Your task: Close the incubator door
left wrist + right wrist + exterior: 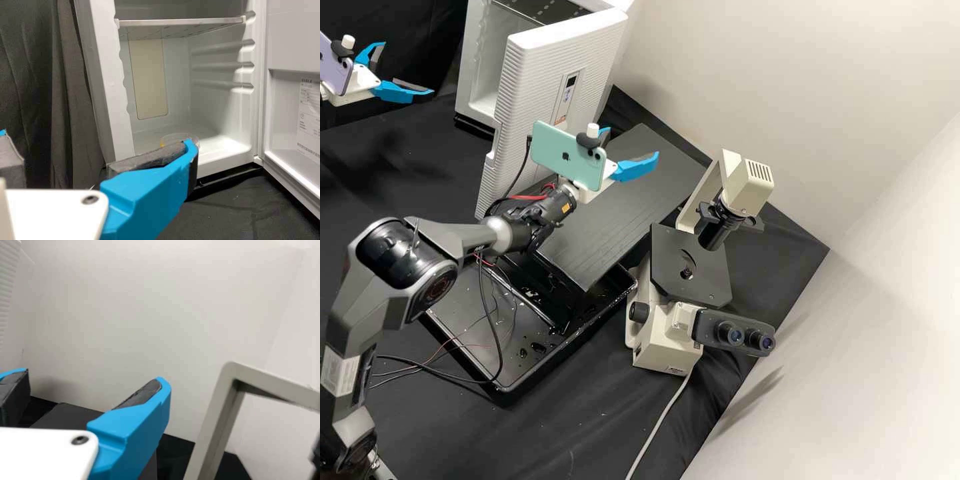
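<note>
White and ribbed, the incubator door [537, 83] stands open on the incubator [472, 53], with the left claw [409, 67] and right claw [632, 141] both spread wide, gripping nothing. A sideways push from the right arm could snag its black cable [527, 157] on the door. Shoving too near the hinge could slide the whole incubator; a hard slam could jolt the clear dish [175, 135] inside.

in the high view, a black cloth-draped bench [587, 433] is carrying a white boxy incubator [553, 53] at eleven o'clock, a beige-and-black microscope [667, 343] at four and a black rectangular tray [567, 339] at eight.
</note>
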Controlling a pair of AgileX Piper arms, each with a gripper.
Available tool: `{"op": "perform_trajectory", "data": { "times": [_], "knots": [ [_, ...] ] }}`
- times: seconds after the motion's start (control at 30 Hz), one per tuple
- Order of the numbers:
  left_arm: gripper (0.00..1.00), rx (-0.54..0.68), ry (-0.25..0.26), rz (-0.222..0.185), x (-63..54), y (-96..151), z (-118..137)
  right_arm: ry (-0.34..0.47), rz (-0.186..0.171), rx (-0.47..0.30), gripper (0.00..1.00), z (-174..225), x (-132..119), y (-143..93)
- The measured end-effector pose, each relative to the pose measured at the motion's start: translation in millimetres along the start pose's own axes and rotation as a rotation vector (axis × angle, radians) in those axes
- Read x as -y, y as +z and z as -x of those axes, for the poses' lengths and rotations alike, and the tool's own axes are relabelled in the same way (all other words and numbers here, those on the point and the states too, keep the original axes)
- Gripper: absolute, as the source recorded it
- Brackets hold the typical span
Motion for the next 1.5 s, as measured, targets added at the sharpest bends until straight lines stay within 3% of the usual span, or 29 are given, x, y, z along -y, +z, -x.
{"op": "perform_trajectory", "data": {
  "times": [0.57,0.87,1.3,1.5],
  "knots": [
    [1.0,0.0,0.0,0.0,0.0,0,0,0.002,0.158,0.008,0.0,-79,15,-39],
    [1.0,0.0,0.0,0.0,0.0,0,0,0.044,0.15,0.031,0.0,-110,9,-51],
    [1.0,0.0,0.0,0.0,0.0,0,0,0.057,0.212,-0.028,0.0,-136,7,-76],
    [1.0,0.0,0.0,0.0,0.0,0,0,0.039,0.215,-0.077,0.0,-136,11,-87]
  ]
}}
